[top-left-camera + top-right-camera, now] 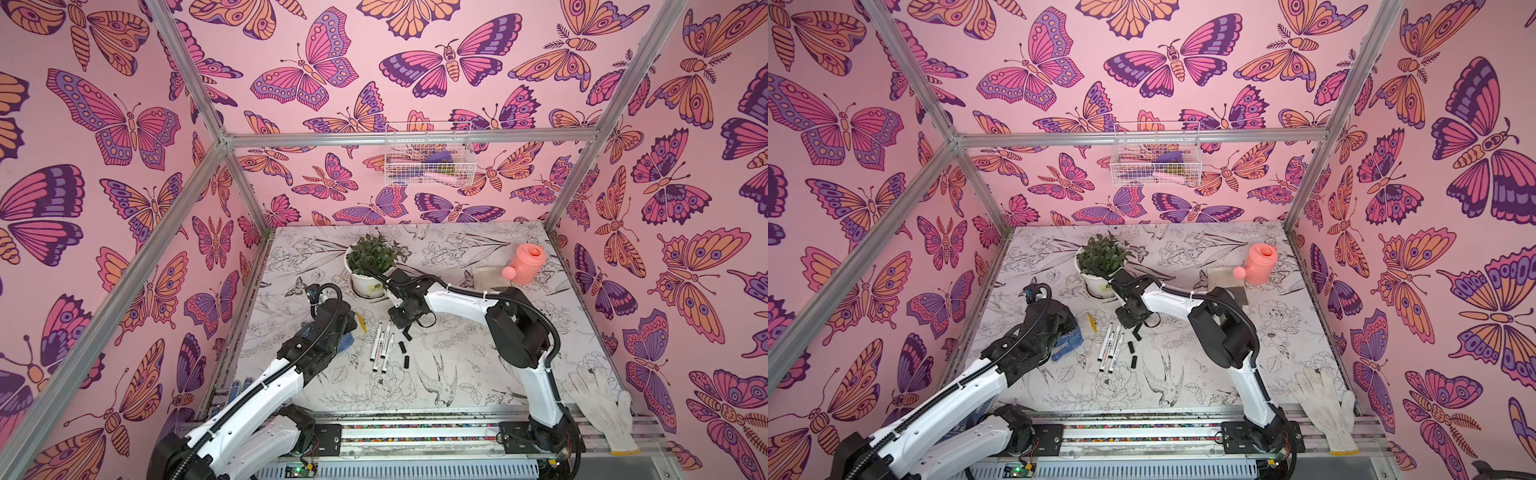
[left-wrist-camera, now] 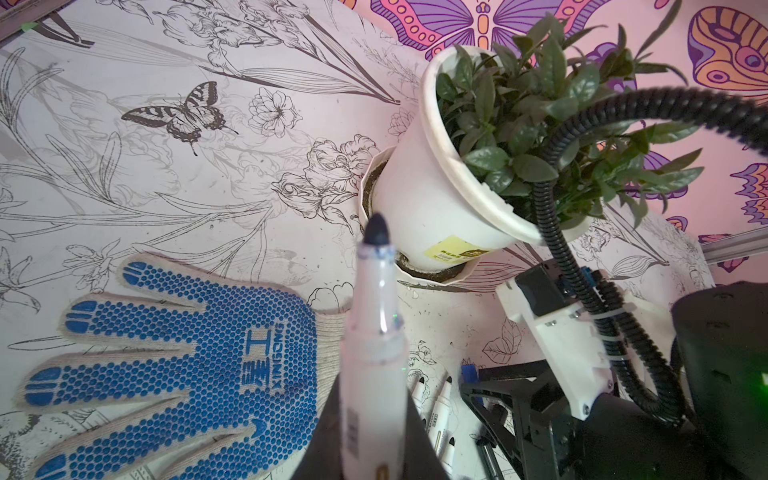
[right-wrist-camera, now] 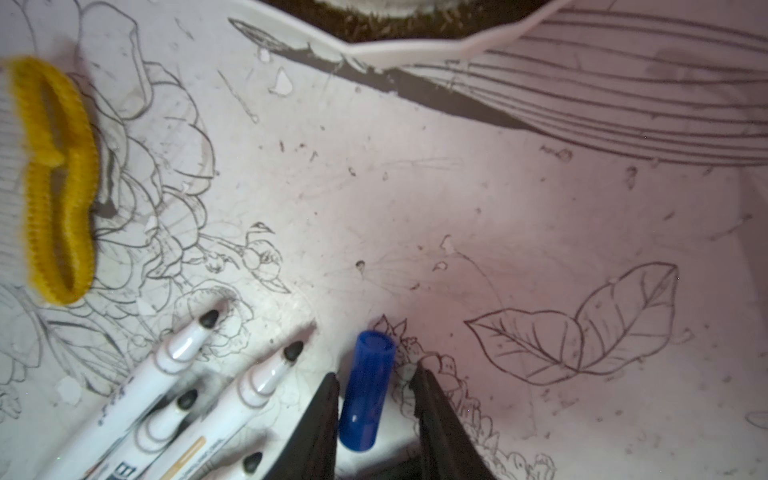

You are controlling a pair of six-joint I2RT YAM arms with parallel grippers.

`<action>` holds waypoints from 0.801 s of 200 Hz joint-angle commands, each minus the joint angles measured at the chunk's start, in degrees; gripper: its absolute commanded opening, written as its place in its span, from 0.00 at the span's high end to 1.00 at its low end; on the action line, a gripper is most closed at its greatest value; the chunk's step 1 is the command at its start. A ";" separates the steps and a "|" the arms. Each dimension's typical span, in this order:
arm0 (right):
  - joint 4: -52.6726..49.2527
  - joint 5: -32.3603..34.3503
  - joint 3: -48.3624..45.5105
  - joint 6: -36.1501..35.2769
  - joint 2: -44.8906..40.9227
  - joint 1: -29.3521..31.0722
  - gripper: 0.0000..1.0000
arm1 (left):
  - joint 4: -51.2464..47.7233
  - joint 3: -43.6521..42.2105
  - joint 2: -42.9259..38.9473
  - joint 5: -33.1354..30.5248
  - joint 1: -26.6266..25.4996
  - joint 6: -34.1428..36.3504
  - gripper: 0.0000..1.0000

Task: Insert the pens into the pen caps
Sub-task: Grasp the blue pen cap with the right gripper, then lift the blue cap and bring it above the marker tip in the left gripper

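Pinched in the left gripper (image 2: 371, 419), a slim white-barrelled pen (image 2: 376, 332) points its dark tip outward, presumably readied for capping. Meanwhile the right gripper (image 3: 375, 371) stands spread astride the stubby blue plastic cap (image 3: 365, 399), beside loose uncapped pens (image 3: 257, 384).

A robot test booth in a lab, dressed with a few household things.

Bare aluminium frame bars (image 1: 311, 140) hold flat wall panels (image 1: 332, 62) papered in pink butterfly print, boxing in a table (image 1: 457, 374) covered with a black-and-white flower drawing. Two robot arms (image 1: 257, 395) are mounted on a metal rail (image 1: 415, 432) along the table's front edge, with loose wiring and a circuit board (image 1: 299, 471) below it. Around them are a potted plant (image 1: 372, 257), a pink watering can (image 1: 525, 262), a white glove (image 1: 598, 403) and a wire basket (image 1: 392, 166) hung on the back bar.
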 commanded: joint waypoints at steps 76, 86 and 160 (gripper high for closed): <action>1.20 1.09 -1.02 -1.93 -1.36 -0.43 0.95 | -1.52 1.03 2.02 1.58 0.18 2.56 1.00; 3.45 0.49 -3.20 -1.75 -4.94 -0.79 0.96 | -1.08 1.04 2.24 2.10 0.18 3.37 1.00; 24.90 -19.07 -21.00 10.52 -35.81 -13.14 0.98 | 24.87 -1.24 9.06 24.05 -3.88 14.88 1.00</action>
